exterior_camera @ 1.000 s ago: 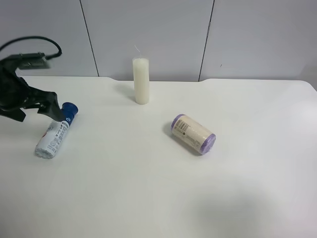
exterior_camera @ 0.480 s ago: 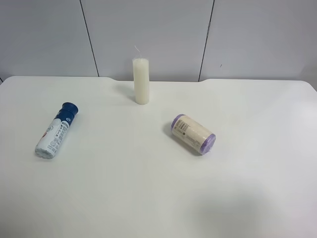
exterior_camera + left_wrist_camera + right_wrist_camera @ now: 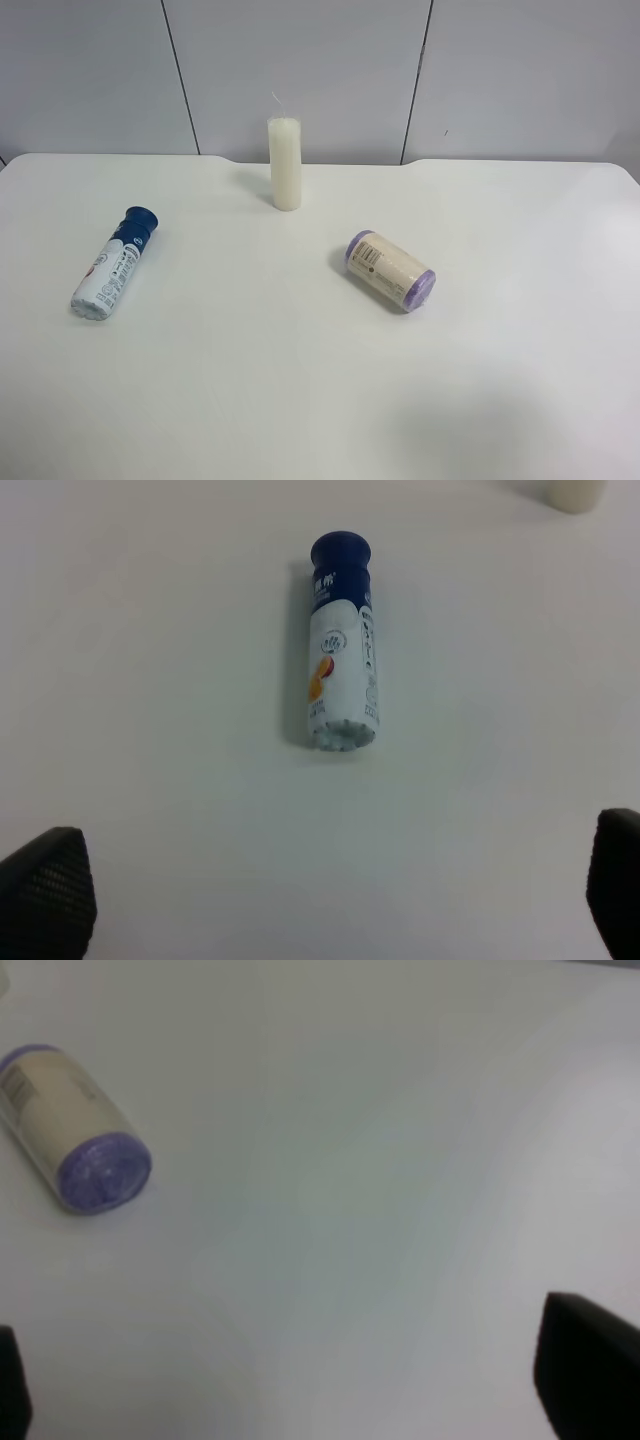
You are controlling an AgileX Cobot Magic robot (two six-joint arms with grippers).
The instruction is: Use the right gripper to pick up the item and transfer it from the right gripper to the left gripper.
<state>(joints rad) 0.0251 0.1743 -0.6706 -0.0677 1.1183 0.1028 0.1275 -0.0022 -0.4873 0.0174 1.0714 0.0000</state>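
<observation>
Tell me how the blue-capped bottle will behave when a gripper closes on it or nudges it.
The bottle lies on its side on the smooth white table, so a sideways nudge would probably roll it. Its body looks rigid and glossy in the left wrist view, so it likely keeps its shape but may slip between the pads. It is small and slim, so probably light.

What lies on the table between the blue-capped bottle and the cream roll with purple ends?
Nothing: the exterior high view shows bare white table between the bottle and the roll.

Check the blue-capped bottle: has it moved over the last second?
No. The bottle lies on its side in the same place, with the same offset from the upright candle and the table's back edge.
</observation>
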